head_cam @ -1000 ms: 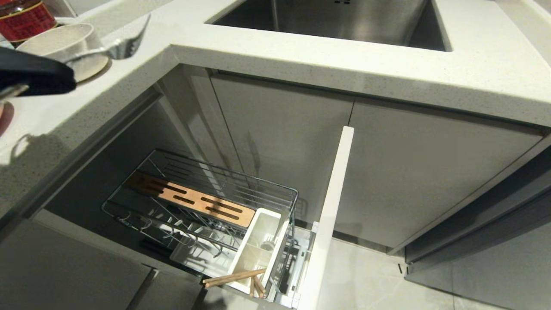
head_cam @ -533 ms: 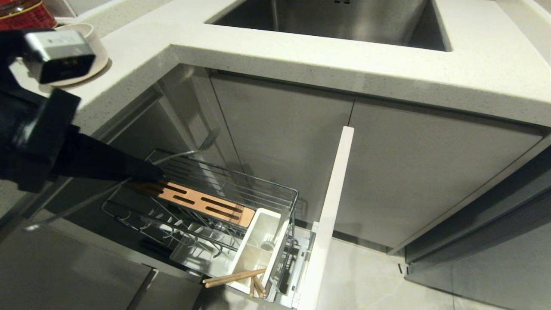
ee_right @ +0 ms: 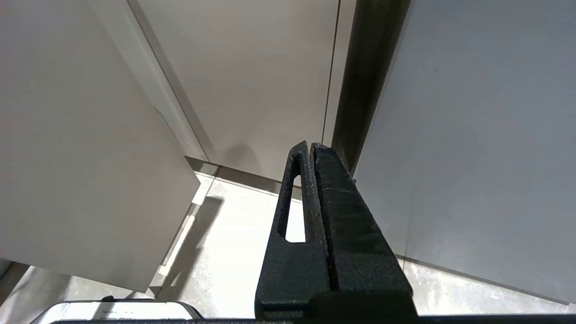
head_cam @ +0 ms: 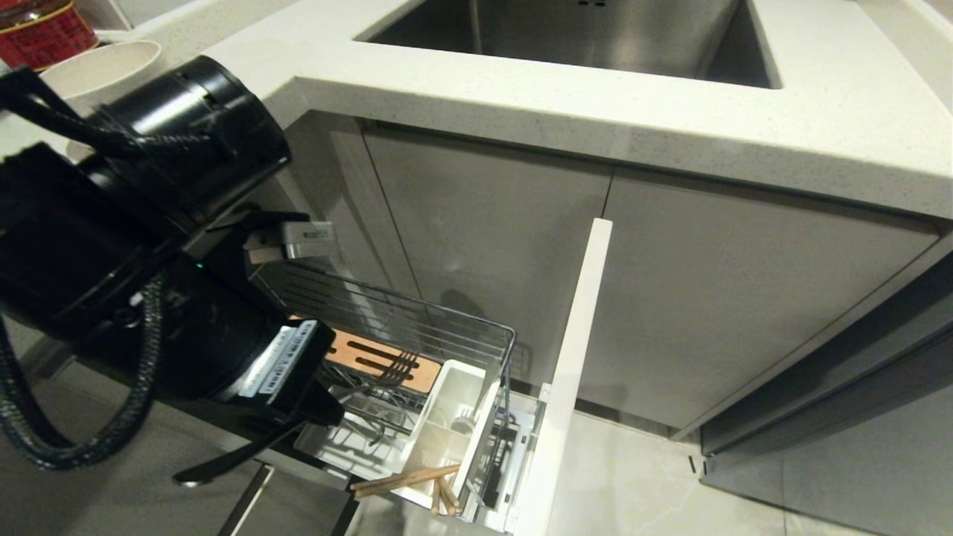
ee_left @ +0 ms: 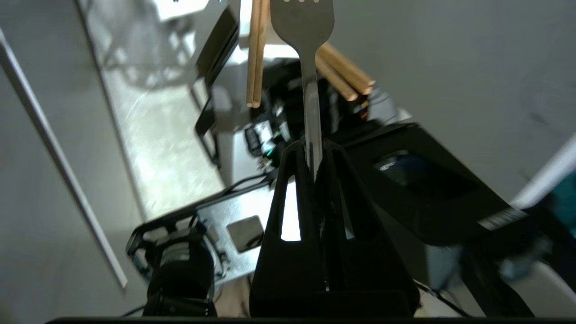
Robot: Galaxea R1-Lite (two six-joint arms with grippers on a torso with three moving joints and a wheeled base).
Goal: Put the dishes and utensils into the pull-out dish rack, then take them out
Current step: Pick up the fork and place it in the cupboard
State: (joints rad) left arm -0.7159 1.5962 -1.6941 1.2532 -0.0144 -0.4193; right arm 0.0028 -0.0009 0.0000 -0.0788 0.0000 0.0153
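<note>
My left gripper (head_cam: 336,412) (ee_left: 313,146) is shut on the slim silver fork (head_cam: 391,368) (ee_left: 310,72). The fork's tines hang over the wooden strip (head_cam: 372,356) of the pull-out dish rack (head_cam: 476,335), close to the white cutlery caddy (head_cam: 428,447). The wooden chopsticks (head_cam: 406,480) (ee_left: 254,54) lean out of the caddy's near end. The off-white bowl (head_cam: 97,63) stands on the counter at the far left, partly behind my arm. The plate is hidden. My right gripper (ee_right: 310,145) is shut and empty, and points nearly level at the cabinet doors.
The rack's white front panel (head_cam: 573,357) stands out into the floor space. The steel sink (head_cam: 595,37) is set in the speckled countertop (head_cam: 819,134) above closed cabinet doors. A red tin (head_cam: 37,30) stands behind the bowl.
My left arm has swung down from the counter by the bowl to above the rack, carrying the fork. The tines now sit over the wooden strip near the caddy.
</note>
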